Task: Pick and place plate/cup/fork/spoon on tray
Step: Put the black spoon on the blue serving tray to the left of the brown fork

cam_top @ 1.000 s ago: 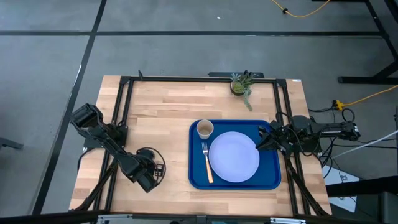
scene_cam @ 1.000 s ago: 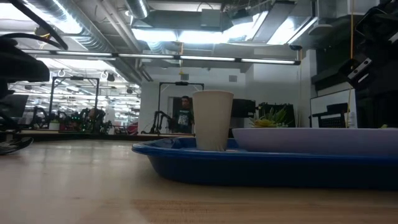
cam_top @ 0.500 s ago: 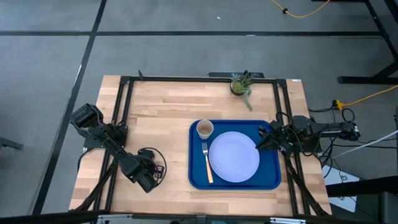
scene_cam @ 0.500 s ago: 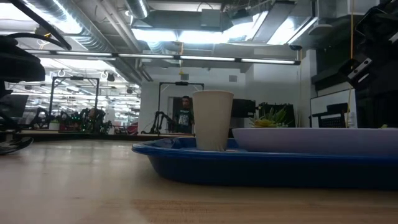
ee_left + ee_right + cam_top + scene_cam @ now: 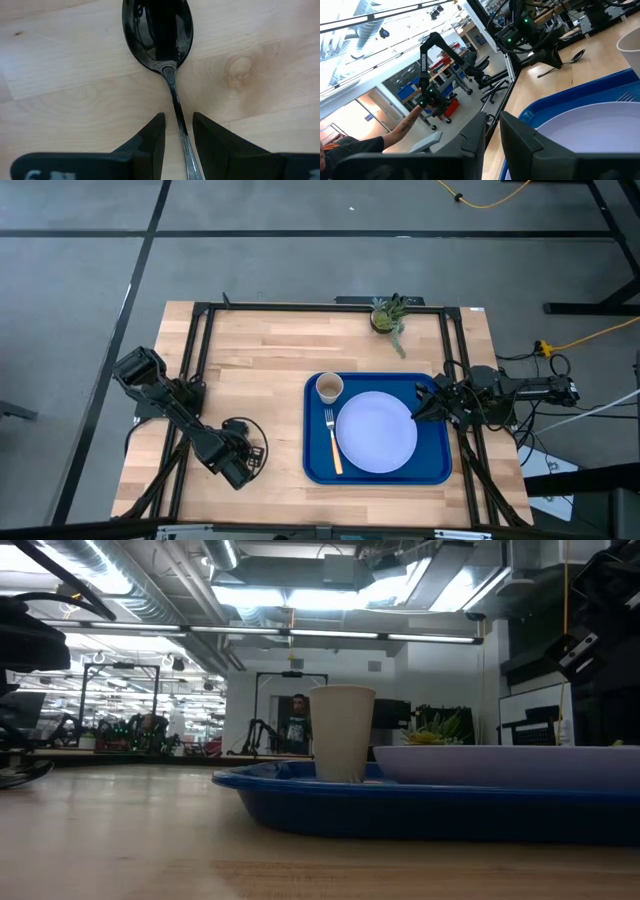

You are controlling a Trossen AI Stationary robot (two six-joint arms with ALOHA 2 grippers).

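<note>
The left gripper (image 5: pixel 175 131) is low over the table (image 5: pixel 270 360), fingers (image 5: pixel 152 137) slightly parted astride the spoon (image 5: pixel 159 35) handle, not clamped. The plate (image 5: pixel 377 433), cup (image 5: pixel 330 388) and fork (image 5: pixel 333 442) lie on the tray (image 5: pixel 312 465). The right gripper (image 5: pixel 420 408) rests at the tray's right rim, fingers narrowly parted, holding nothing.

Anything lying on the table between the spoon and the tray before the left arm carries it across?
No. In the high view the wood between the spoon, at the left hand, and the tray is bare. The right wrist view shows the same.
</note>
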